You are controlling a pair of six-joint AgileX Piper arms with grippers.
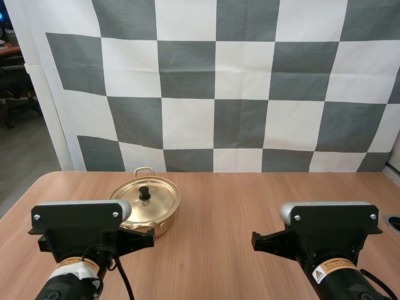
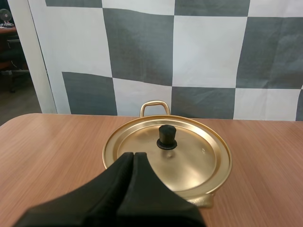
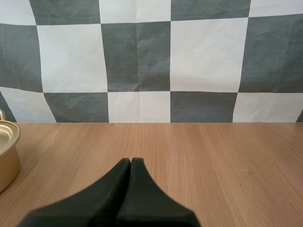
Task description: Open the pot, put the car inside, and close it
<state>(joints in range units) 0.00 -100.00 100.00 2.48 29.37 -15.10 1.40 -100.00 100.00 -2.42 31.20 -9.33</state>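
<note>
The golden pot (image 1: 161, 224) stands on the left half of the wooden table (image 1: 250, 206), directly ahead of the left arm; the lid (image 1: 157, 201) is seated on the rim, with its black knob (image 1: 145, 193) upright at the centre; one loop handle (image 1: 144, 170) faces the far side.

Left gripper (image 2: 133, 155): fingers pressed together into one dark wedge, holding nothing; it points at the knob from the near side.

Right gripper (image 3: 130, 161): fingers likewise together, holding nothing; it is over bare table, with the pot well off towards the left arm.
</note>
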